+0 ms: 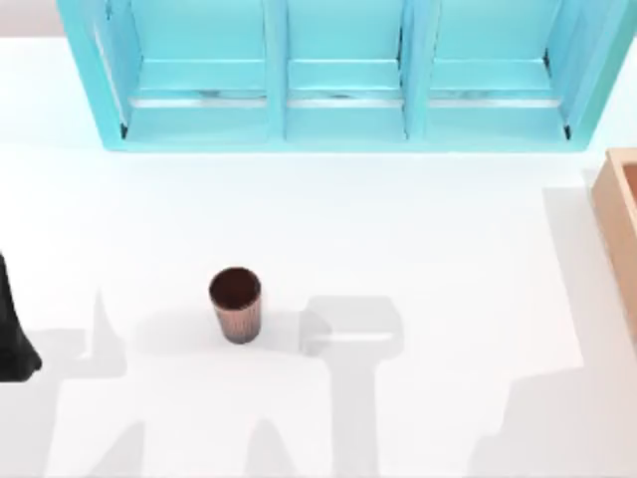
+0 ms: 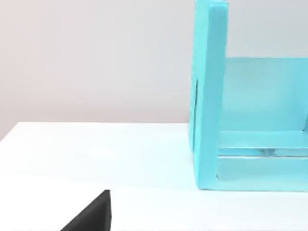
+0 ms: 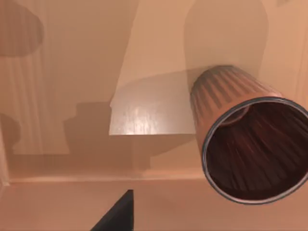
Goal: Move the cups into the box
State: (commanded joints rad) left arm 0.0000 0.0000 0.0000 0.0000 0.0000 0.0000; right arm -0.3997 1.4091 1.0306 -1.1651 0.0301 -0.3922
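One copper-brown ribbed cup point(image 1: 236, 304) stands upright on the white table, left of centre. A second cup point(image 3: 250, 144) is inside the tan box point(image 3: 72, 72), close under my right wrist camera, with its dark opening facing the camera. A dark finger point(image 3: 119, 215) of my right gripper shows beside that cup with a strip of box floor between them, so the gripper is open. The box point(image 1: 619, 224) sits at the table's right edge, partly cut off. My left arm point(image 1: 12, 334) is parked at the left edge, and one finger point(image 2: 94, 215) shows over bare table.
A big turquoise shelf unit point(image 1: 343, 75) spans the back of the table, and its side wall point(image 2: 209, 96) rises ahead of my left wrist. Arm shadows fall across the front of the table.
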